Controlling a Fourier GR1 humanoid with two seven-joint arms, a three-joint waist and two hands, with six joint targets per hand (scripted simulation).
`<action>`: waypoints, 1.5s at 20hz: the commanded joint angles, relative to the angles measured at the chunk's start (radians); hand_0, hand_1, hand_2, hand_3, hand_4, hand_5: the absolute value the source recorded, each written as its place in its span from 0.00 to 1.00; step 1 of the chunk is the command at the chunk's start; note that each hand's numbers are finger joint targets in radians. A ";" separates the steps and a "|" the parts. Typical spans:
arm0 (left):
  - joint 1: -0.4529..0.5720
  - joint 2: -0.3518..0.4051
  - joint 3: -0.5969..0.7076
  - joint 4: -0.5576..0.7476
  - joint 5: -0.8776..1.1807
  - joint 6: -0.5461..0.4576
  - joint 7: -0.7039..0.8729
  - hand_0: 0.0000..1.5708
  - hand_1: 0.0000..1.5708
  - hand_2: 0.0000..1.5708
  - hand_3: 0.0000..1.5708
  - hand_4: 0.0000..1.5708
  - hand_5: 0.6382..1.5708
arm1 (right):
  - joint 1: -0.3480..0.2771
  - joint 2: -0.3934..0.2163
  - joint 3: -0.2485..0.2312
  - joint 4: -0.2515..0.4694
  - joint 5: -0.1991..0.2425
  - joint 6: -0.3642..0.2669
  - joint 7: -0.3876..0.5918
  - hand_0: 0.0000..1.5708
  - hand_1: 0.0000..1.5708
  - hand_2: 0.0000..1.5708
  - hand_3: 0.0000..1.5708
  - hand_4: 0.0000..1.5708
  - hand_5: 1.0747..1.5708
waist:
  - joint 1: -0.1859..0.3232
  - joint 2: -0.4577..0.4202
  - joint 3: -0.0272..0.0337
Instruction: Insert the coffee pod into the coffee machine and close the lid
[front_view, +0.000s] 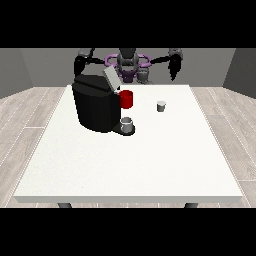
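Note:
A black coffee machine (96, 106) stands on the left half of the white table (130, 160), its grey lid (111, 77) tilted up and open. A red holder (126, 99) sticks out at its front, and a small grey cup (127, 123) sits on the machine's base below it. The small grey coffee pod (160, 106) stands alone on the table, right of the machine. The hand at the view's left (78, 65) hangs behind the machine's top. The hand at the view's right (174, 66) is raised beyond the table's far edge, well back from the pod.
The robot's torso (128, 64) stands behind the table's far edge. Wood flooring surrounds the table, and grey walls lie behind.

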 joint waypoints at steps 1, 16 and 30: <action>-0.079 0.084 0.012 0.056 -0.063 -0.041 0.016 0.00 0.00 0.00 0.00 0.00 1.00 | -0.027 -0.004 0.009 -0.004 0.061 -0.045 -0.029 0.00 0.00 0.00 0.00 0.00 1.00 | -0.048 0.040 -0.0016; -0.354 0.191 0.065 0.485 -0.205 -0.111 -0.059 0.00 0.00 0.00 0.00 0.00 1.00 | -0.150 0.031 0.044 0.018 0.095 -0.076 0.013 0.00 0.00 0.00 0.00 0.00 1.00 | -0.119 0.201 -0.0018; -0.441 0.099 -0.026 0.665 -0.495 0.177 -0.177 0.68 0.68 0.70 0.58 0.29 1.00 | -0.211 0.067 0.053 0.155 0.091 -0.095 0.009 0.00 0.00 0.00 0.00 0.00 1.00 | -0.094 0.207 -0.0019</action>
